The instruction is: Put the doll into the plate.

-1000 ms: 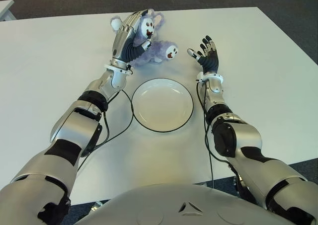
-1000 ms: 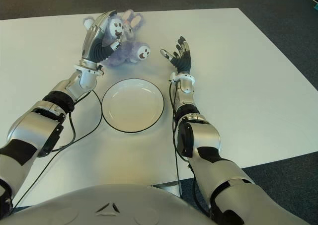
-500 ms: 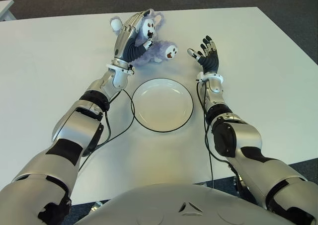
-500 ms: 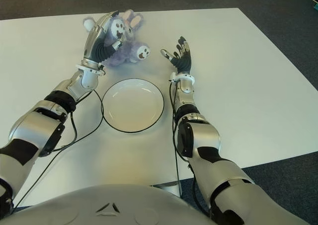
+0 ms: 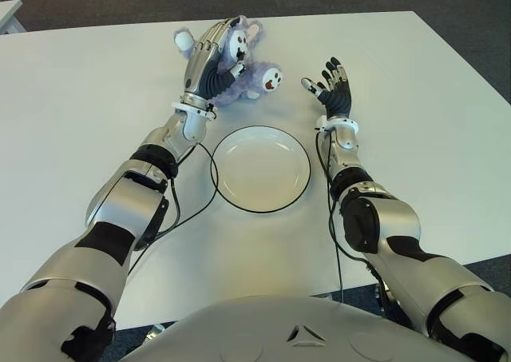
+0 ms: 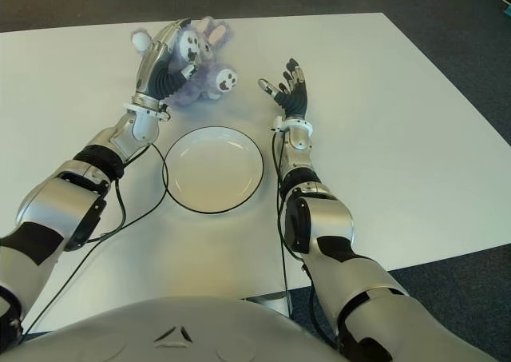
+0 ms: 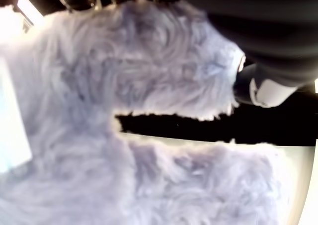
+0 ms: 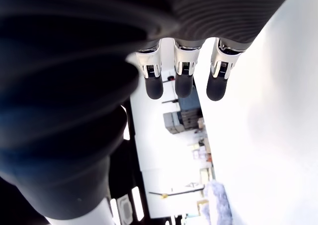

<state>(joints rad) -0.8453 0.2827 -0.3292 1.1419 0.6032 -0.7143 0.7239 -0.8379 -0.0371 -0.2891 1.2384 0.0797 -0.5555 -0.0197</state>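
Beyond the empty plate [image 5: 262, 169], the left hand [image 5: 206, 58] holds its spread fingers at the purple doll [image 5: 243, 78], not yet gripping it, while the right hand [image 5: 330, 82] shows spread and empty beside it.

My left hand [image 5: 209, 57] is open at the purple doll [image 5: 243, 73] beyond the empty plate [image 5: 262, 169] on the white table [image 5: 415, 130]. My right hand [image 5: 329, 86] is spread open, right of the doll.
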